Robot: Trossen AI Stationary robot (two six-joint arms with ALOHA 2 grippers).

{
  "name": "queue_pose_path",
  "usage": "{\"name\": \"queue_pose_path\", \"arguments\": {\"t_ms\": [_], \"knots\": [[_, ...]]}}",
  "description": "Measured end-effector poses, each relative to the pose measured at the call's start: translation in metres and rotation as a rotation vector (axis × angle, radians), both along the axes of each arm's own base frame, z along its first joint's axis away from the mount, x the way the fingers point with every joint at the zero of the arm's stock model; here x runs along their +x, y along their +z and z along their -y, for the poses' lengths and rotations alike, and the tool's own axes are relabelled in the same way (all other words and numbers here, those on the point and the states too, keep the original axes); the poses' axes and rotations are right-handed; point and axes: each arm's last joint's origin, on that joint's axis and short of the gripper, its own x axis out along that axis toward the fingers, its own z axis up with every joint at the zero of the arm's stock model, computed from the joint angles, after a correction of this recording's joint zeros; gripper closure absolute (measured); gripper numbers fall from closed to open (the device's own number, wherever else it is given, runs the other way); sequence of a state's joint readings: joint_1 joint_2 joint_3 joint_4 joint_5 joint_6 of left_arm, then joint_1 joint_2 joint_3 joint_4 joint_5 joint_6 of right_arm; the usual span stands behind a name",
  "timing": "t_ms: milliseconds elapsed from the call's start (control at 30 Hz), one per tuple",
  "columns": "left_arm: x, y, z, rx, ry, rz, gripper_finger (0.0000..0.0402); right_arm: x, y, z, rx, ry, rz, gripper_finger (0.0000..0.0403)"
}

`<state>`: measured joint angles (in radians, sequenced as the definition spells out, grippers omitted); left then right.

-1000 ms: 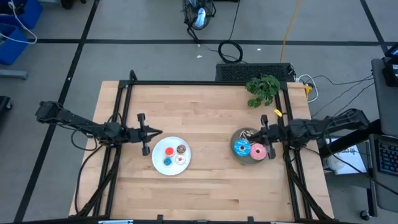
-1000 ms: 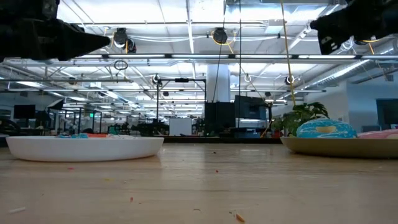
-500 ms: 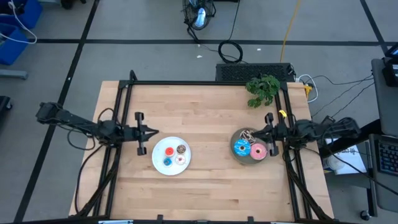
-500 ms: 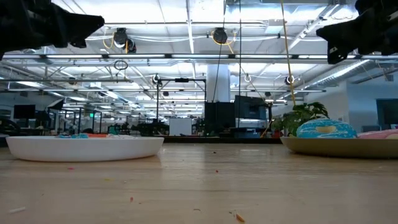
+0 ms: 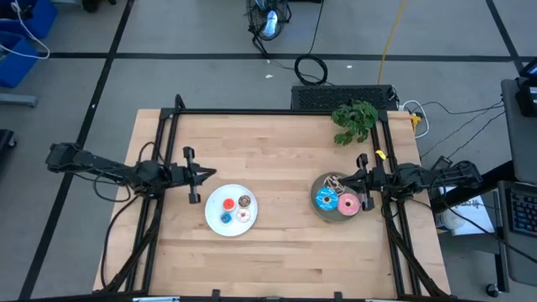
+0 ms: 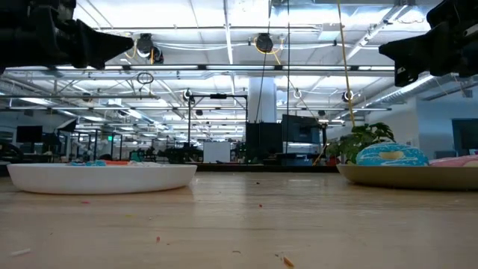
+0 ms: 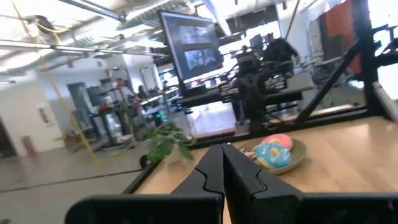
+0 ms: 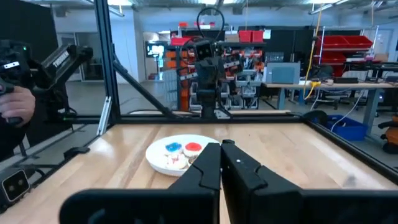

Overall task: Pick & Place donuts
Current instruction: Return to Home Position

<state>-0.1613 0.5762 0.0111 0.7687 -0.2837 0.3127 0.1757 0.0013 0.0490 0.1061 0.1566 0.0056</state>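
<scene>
A white plate (image 5: 215, 201) holds the four tiny donuts: red (image 5: 227, 202), brown (image 5: 244, 201), blue (image 5: 226, 218) and pale pink (image 5: 242, 216). A grey plate (image 5: 317, 186) holds the larger blue donut (image 5: 325, 199), pink donut (image 5: 348, 204) and brown sprinkled donut (image 5: 334, 182). My left gripper (image 5: 212, 174) is shut and hangs above the table just left of the white plate. My right gripper (image 5: 345, 178) is shut and hovers over the grey plate's right side. In the low view both grippers (image 6: 128, 43) (image 6: 384, 51) sit high above the plates.
A green plant sprig (image 5: 355, 119) lies at the table's far right corner. Black frame rails (image 5: 268, 111) run along the far edge and both sides. Bare wood lies between the two plates and along the near edge. A person's hand (image 8: 15, 106) shows beyond the table in the right wrist view.
My right gripper has drawn back a little toward the table's right edge and sunk slightly. My left gripper has risen slightly, staying left of the white plate. The donuts and plates have not moved.
</scene>
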Motion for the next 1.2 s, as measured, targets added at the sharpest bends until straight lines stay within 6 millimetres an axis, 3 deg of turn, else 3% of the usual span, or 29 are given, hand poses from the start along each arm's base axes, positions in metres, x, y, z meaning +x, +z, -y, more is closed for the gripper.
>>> {"name": "queue_pose_path", "arguments": {"t_ms": [300,567,933,1200], "knots": [[-0.014,0.004,0.003,0.065,0.093,0.000,0.0397,0.000,-0.001,0.000,-0.017,-0.001,-0.008,0.0403],[-0.026,0.002,0.001,0.053,-0.029,-0.003,0.0395,0.000,-0.001,0.000,-0.017,0.000,-0.014,0.0403],[-0.025,-0.011,-0.005,0.051,-0.089,-0.130,0.0398,0.001,-0.006,0.000,0.008,-0.017,-0.050,0.0403],[-0.025,-0.011,-0.006,0.050,-0.135,-0.129,0.0395,0.001,-0.006,0.001,0.001,-0.024,-0.052,0.0403]]}}
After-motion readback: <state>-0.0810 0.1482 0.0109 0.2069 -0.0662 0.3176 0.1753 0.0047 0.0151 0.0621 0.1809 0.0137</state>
